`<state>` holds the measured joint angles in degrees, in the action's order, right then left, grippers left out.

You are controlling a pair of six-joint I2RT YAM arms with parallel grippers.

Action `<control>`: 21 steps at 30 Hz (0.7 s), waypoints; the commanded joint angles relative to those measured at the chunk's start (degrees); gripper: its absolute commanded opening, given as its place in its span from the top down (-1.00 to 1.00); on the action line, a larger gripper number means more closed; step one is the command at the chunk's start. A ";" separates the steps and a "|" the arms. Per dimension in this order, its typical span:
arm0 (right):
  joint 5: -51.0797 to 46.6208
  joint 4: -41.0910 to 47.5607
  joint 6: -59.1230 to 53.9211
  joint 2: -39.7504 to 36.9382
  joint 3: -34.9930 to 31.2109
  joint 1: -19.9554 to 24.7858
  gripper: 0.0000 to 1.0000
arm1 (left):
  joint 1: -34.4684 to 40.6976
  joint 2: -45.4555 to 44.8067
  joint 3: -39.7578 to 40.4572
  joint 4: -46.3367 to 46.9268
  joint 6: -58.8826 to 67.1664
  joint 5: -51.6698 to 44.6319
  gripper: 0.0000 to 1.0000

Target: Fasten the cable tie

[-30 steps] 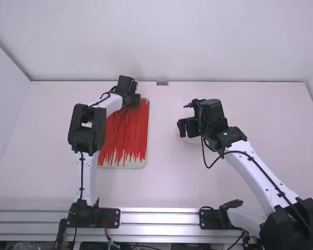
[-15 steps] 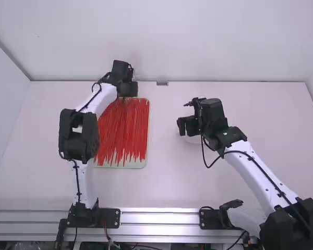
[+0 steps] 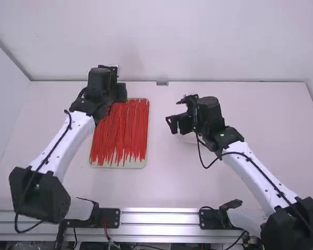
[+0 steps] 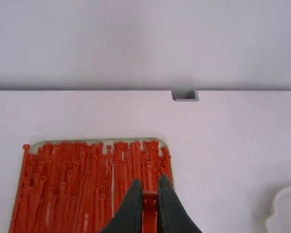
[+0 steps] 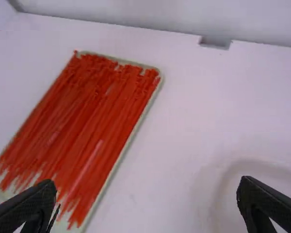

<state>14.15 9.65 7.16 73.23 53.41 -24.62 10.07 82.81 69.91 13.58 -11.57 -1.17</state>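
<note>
A flat tray (image 3: 118, 165) packed with red cable ties (image 3: 122, 130) lies left of the table's middle; it also appears in the left wrist view (image 4: 94, 141) and the right wrist view (image 5: 150, 109). My left gripper (image 3: 113, 96) hangs over the tray's far end. Its fingers (image 4: 134, 206) are shut on one red cable tie (image 4: 149, 217), whose strip runs between them. My right gripper (image 3: 177, 123) hovers over a pale white object on the table to the right of the tray, wide open with nothing between its fingers (image 5: 26, 206).
A small grey bracket (image 3: 162, 82) sits at the table's back edge against the wall. A pale white object (image 4: 287, 213) lies on the table under the right gripper, faintly outlined (image 5: 254, 170). Open tabletop stretches right of the right arm.
The left arm has swung out to the left and drawn its gripper back from the tray's far right corner. The right gripper has shifted slightly left toward the tray.
</note>
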 commanded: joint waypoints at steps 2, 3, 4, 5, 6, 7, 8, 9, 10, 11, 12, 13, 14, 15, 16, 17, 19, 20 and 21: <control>5.46 -1.84 1.46 0.28 1.70 -1.92 -0.99 | 2.60 -9.49 -9.16 -5.62 -5.42 0.63 0.96; 5.62 -2.01 1.73 0.28 1.70 -2.14 -0.99 | 2.91 -10.12 -9.88 -6.25 -5.68 0.66 0.96; 5.62 -2.40 2.32 0.28 1.70 -2.75 -0.99 | 4.00 -12.59 -12.22 -8.35 -6.43 0.61 0.96; 5.60 -2.73 2.29 0.28 1.70 -3.45 -0.99 | 5.03 -14.88 -14.23 -10.14 -7.72 0.61 0.96; 5.62 -2.93 2.29 0.28 1.70 -4.28 -1.00 | 5.95 -16.94 -15.82 -11.76 -8.83 0.52 0.96; 5.62 -3.06 2.32 0.26 1.70 -4.74 -0.99 | 6.45 -18.08 -16.63 -12.66 -9.05 0.15 0.96; 5.62 -3.21 2.36 0.26 1.70 -5.25 -0.99 | 6.84 -18.95 -17.25 -13.35 -9.35 0.09 0.96; 5.57 -3.41 2.91 0.26 1.70 -6.01 -0.99 | 7.32 -20.13 -17.99 -14.25 -9.68 -0.39 0.96; 5.57 -3.56 3.37 0.26 1.70 -6.75 -0.99 | 7.58 -21.16 -18.73 -15.43 -9.64 -1.95 0.96; 5.62 -3.63 3.37 0.26 1.70 -7.04 -0.99 | 7.63 -21.55 -18.97 -15.80 -9.66 -2.82 0.96; 5.86 -3.65 3.34 0.17 1.70 -7.58 -0.99 | 7.61 -22.10 -19.23 -16.24 -9.68 -4.57 0.96; 6.54 -3.69 3.37 0.15 1.70 -8.04 -0.99 | 7.45 -22.47 -19.37 -16.48 -9.66 -6.01 0.96; 7.08 -3.76 3.37 0.09 1.70 -8.24 -0.99 | 7.34 -22.51 -19.37 -16.46 -9.68 -6.45 0.96; 8.70 -4.00 3.34 0.04 1.70 -8.52 -0.99 | 7.17 -22.49 -19.37 -16.50 -10.01 -7.74 0.96; 9.77 -4.31 3.37 0.04 1.70 -8.55 -1.00 | 7.19 -22.47 -19.41 -16.52 -10.29 -8.24 0.96; 11.61 -4.66 3.43 0.04 1.70 -8.44 -1.00 | 7.28 -22.32 -19.41 -16.72 -11.17 -8.94 0.96; 13.33 -5.01 3.56 0.04 1.70 -8.37 -0.96 | 7.91 -21.66 -19.43 -18.08 -11.58 -10.78 0.96; 13.25 -5.18 3.63 0.07 1.70 -8.39 -0.92 | 8.39 -20.94 -19.43 -19.37 -11.74 -11.91 0.96; 13.29 -5.20 3.61 0.07 1.70 -8.41 -0.90 | 8.81 -20.50 -19.43 -20.06 -12.52 -11.89 0.96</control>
<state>24.93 4.86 10.37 73.23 53.41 -33.15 17.72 61.36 51.24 -5.41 -22.61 -9.69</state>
